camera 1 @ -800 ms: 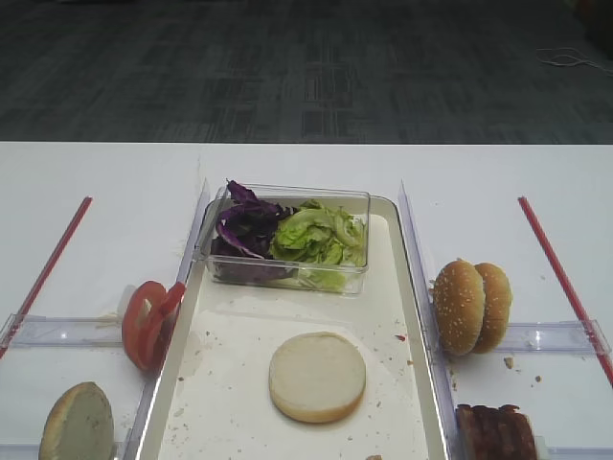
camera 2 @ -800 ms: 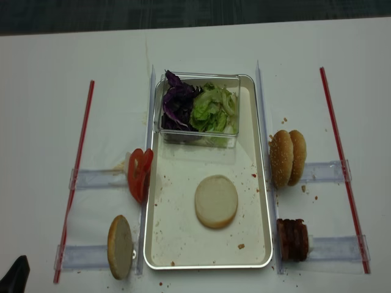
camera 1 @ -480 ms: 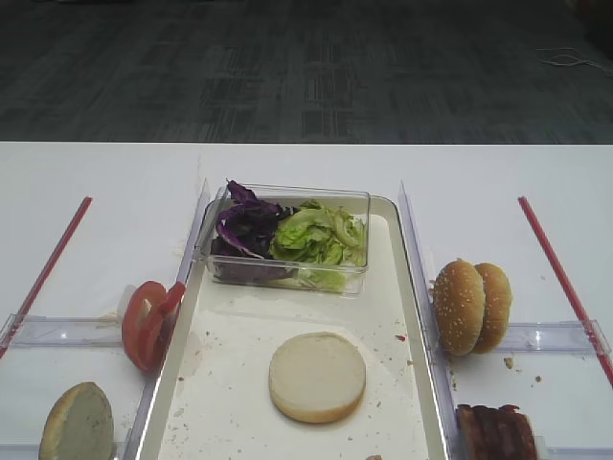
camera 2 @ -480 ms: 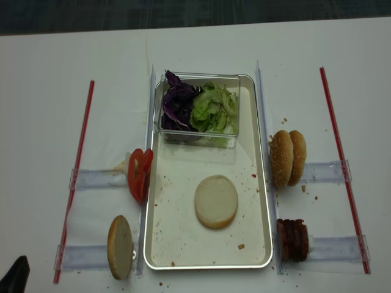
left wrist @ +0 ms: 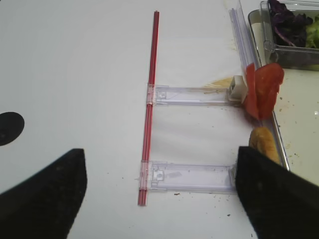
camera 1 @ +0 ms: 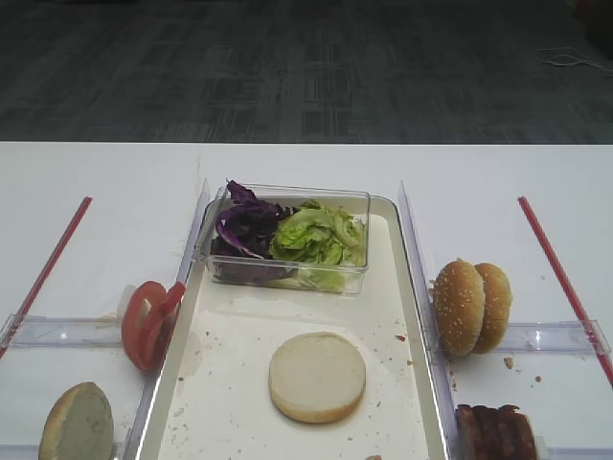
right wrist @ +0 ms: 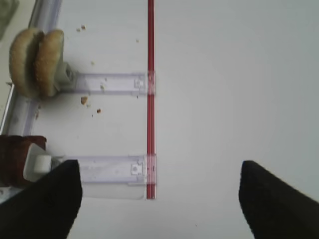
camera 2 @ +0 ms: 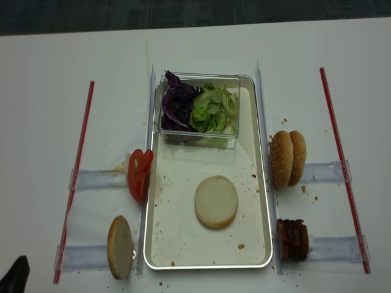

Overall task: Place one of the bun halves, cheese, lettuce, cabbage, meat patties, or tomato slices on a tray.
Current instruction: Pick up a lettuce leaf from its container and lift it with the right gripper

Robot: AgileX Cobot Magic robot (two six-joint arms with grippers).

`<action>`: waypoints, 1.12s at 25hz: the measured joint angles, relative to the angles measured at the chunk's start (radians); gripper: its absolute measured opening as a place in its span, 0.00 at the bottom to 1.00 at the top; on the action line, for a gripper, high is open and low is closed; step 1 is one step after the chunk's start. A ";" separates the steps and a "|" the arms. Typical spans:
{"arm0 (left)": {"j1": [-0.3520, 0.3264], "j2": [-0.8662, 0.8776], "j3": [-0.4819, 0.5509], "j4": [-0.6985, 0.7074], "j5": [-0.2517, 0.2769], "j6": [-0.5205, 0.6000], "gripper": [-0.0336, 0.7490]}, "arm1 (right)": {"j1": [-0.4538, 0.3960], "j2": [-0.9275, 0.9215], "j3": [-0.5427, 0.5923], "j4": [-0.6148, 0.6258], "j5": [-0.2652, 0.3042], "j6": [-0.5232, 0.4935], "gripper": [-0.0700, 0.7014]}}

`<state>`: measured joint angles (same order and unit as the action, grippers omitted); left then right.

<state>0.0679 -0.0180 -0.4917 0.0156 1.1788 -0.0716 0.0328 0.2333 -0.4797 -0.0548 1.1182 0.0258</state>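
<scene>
A pale bun half [camera 1: 317, 376] lies cut face up on the off-white tray [camera 1: 239, 326]. Lettuce [camera 1: 321, 240] and purple cabbage [camera 1: 244, 228] fill a clear tub at the tray's far end. Tomato slices [camera 1: 148, 324] and another bun half [camera 1: 77, 422] stand left of the tray. Two sesame bun halves [camera 1: 471, 307] and meat patties [camera 1: 496, 433] stand to its right. Cheese is out of view. My right gripper [right wrist: 159, 209] hangs open over bare table right of the patties [right wrist: 12, 159]. My left gripper [left wrist: 162, 199] is open and empty, left of the tomato slices [left wrist: 263, 89].
Red strips [camera 2: 77, 177] [camera 2: 342, 165] run along both sides of the table, joined to clear plastic holders [camera 2: 98, 179] [camera 2: 324, 172]. Clear rails [camera 2: 263, 122] flank the tray. Crumbs speckle the tray floor. The far table edge meets dark carpet.
</scene>
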 joint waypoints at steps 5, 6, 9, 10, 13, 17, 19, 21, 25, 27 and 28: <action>0.000 0.000 0.000 0.000 0.000 0.000 0.80 | 0.000 0.277 0.000 0.002 -0.011 0.000 0.95; 0.000 0.000 0.000 0.000 0.000 0.000 0.80 | 0.000 0.344 0.000 0.006 -0.016 0.000 0.95; 0.000 0.000 0.000 0.000 0.000 0.000 0.80 | 0.000 0.486 0.000 0.018 -0.024 -0.006 0.95; 0.000 0.000 0.000 0.000 0.000 0.000 0.80 | 0.000 0.533 0.000 0.025 -0.026 -0.008 0.95; 0.000 0.000 0.000 0.000 0.000 0.000 0.80 | 0.000 0.647 0.000 0.055 -0.038 -0.032 0.95; 0.000 0.000 0.000 0.000 0.000 0.000 0.80 | 0.000 0.742 0.000 0.076 -0.048 -0.046 0.95; 0.000 0.000 0.000 0.000 0.000 0.000 0.80 | 0.000 0.779 -0.002 0.076 -0.057 -0.048 0.95; 0.000 0.000 0.000 0.000 0.000 0.000 0.80 | 0.000 0.811 -0.019 0.076 -0.068 -0.048 0.95; 0.000 0.000 0.000 0.000 0.000 0.000 0.80 | 0.000 0.900 -0.112 0.078 -0.092 -0.048 0.95; 0.000 0.000 0.000 0.000 0.000 0.000 0.80 | 0.000 0.975 -0.185 0.078 -0.100 -0.048 0.95; 0.000 0.000 0.000 0.000 0.000 0.000 0.80 | 0.000 1.012 -0.218 0.078 -0.102 -0.052 0.95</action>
<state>0.0679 -0.0180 -0.4917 0.0156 1.1788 -0.0716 0.0328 1.2455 -0.6975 0.0232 1.0166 -0.0260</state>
